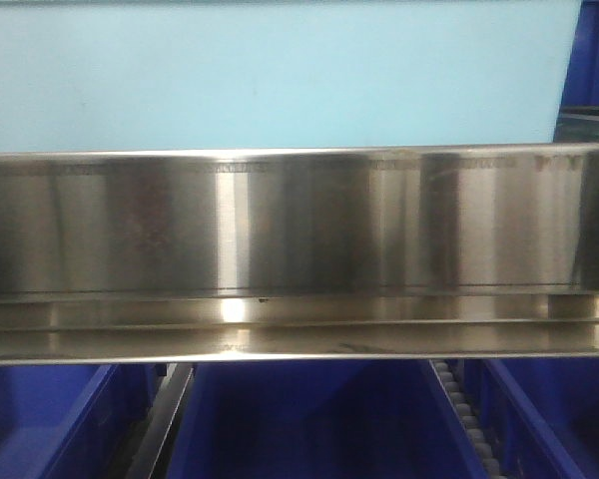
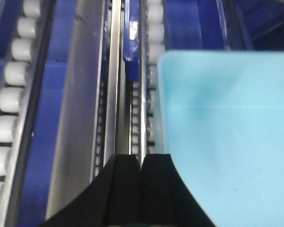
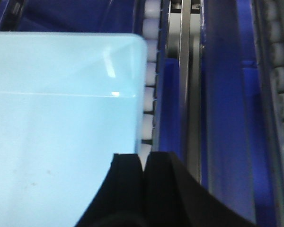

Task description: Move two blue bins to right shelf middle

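A light blue bin [image 1: 280, 70] fills the top of the front view, above a steel shelf rail [image 1: 299, 249]. In the left wrist view the bin [image 2: 227, 132] lies to the right, and my left gripper [image 2: 142, 156] is shut at its left rim. The right wrist view has the same bin [image 3: 61, 118] on the left, with my right gripper [image 3: 144, 153] shut at its right rim. The bin hangs between both grippers, over the roller lanes. Neither arm shows in the front view. Dark blue bins [image 1: 309, 419] sit below the rail.
White roller tracks [image 2: 12, 99] and steel dividers [image 2: 113, 71] run lengthwise under the left gripper. More rollers [image 3: 150, 71] and dark blue lane walls [image 3: 222, 118] lie under the right one. Another dark blue bin [image 1: 594, 50] stands at the upper right.
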Controlling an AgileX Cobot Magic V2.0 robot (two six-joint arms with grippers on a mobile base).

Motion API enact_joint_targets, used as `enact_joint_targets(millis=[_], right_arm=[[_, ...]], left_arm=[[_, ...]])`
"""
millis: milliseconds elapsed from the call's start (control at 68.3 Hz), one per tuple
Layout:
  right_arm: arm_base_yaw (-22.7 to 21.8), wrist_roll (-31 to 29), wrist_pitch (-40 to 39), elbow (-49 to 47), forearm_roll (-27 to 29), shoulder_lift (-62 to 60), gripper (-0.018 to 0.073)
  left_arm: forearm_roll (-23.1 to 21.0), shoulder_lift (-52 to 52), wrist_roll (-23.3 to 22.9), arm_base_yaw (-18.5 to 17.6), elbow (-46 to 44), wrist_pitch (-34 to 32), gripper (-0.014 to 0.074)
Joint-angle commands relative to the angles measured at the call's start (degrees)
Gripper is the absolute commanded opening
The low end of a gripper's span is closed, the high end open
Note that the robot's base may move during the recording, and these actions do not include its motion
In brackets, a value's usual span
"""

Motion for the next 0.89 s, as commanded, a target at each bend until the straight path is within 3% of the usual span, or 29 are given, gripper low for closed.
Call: enact_joint_targets(millis=[0,102,190,366,410,542,878], right_arm=[[0.6,1.5,1.4,-1.0,-1.6,0.3,-0.0141],[0.7,2.4,3.0,-1.0,-2.6,0.7,-0.0141],[0.7,2.4,3.2,-1.0,-2.9,0.8,-0.0117],[0.7,2.4,3.4,-1.0,-2.9,0.8,0.0169],[0.7,2.4,4.0,-1.0,-2.9,0.8,0.0197],[1.1,2.4,5.3,-1.0,-2.9,0.9,0.0188],[1.3,2.4,5.3,-1.0,-0.7,4.5,0.0172]], left_arm=[[0.2,0.5,-0.6,-1.3,-0.6,0.3,-0.0111],[1.3,0.7,-0.9,-1.8,-0.6,0.3,-0.0104],[3.0,1.0,-2.5,-2.1,-0.6,1.2,-0.0041],[4.1,1.2,-3.5,-2.1,-0.6,2.6,0.0161],[4.0,1.3,-3.6,-2.1,-0.6,2.8,0.0199],[2.8,2.1,-3.6,-2.1,-0.6,3.2,0.0258],[1.8,4.2,-3.6,-2.1,-0.5,4.6,0.0255]])
